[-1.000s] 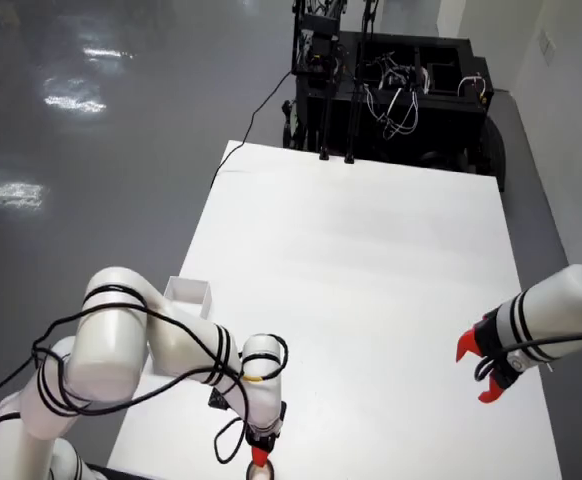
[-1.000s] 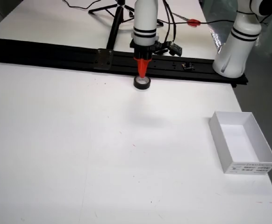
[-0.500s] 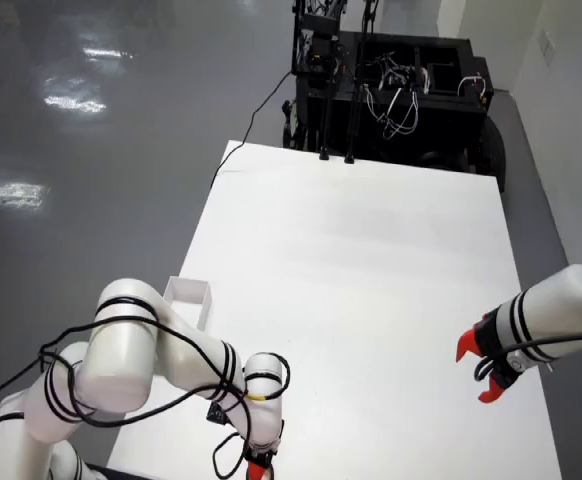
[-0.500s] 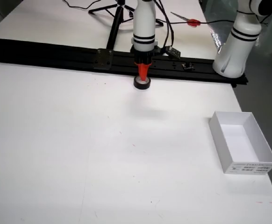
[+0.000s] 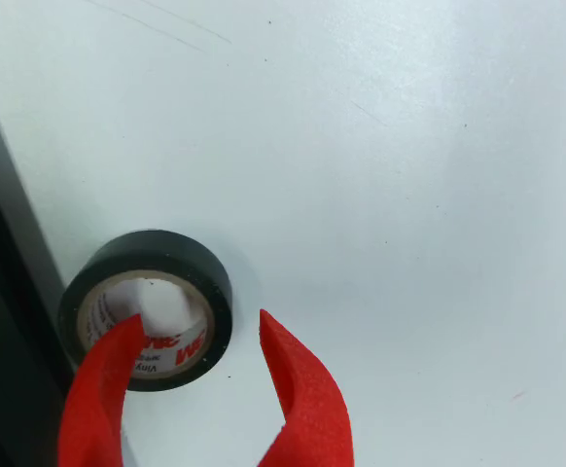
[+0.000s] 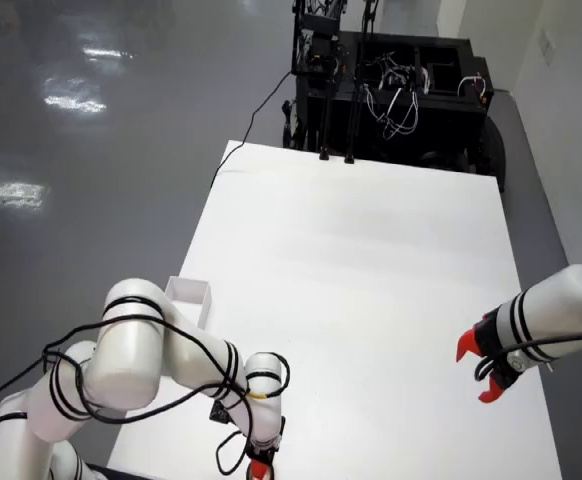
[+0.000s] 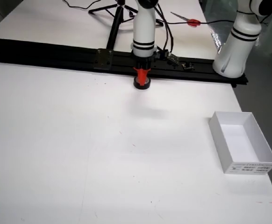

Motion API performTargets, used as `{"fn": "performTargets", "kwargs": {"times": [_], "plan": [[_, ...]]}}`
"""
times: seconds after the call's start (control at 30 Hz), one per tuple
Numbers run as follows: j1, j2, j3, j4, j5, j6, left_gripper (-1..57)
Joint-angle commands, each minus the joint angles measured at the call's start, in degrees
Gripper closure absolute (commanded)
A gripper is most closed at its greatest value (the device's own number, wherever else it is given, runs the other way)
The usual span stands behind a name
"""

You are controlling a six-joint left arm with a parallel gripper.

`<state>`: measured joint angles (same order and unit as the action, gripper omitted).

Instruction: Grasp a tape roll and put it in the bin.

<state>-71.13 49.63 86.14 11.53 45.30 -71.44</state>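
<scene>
A black tape roll (image 5: 159, 249) with a pale printed core lies flat on the white table (image 5: 409, 195), close to a black rail. My gripper (image 5: 197, 319) has red fingers and is open. In the wrist view its left finger (image 5: 103, 389) sits over the roll's hole and its right finger (image 5: 307, 399) stands outside the roll, so they straddle the roll's right wall. In the front view the gripper (image 7: 142, 73) points down onto the roll (image 7: 142, 85). The white open bin (image 7: 220, 125) stands far off at the right; the overhead view shows it (image 6: 189, 297) beside my arm.
A black rail (image 7: 56, 56) runs along the table's far edge right behind the roll; it also shows in the wrist view (image 5: 1, 321). A second white arm (image 7: 236, 46) stands still at the right of the overhead view, its red gripper (image 6: 481, 370) away from the roll.
</scene>
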Motion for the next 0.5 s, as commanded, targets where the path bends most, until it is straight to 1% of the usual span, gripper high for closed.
{"fn": "performTargets", "kwargs": {"times": [0.03,0.23,0.5], "plan": [[1.78,0.64,0.00,0.78,-3.20,-0.10,30.8],[2.84,1.17,-0.09,1.48,-3.99,-0.10,31.9],[2.14,3.46,-0.09,1.13,-5.22,-0.10,33.1]]}}
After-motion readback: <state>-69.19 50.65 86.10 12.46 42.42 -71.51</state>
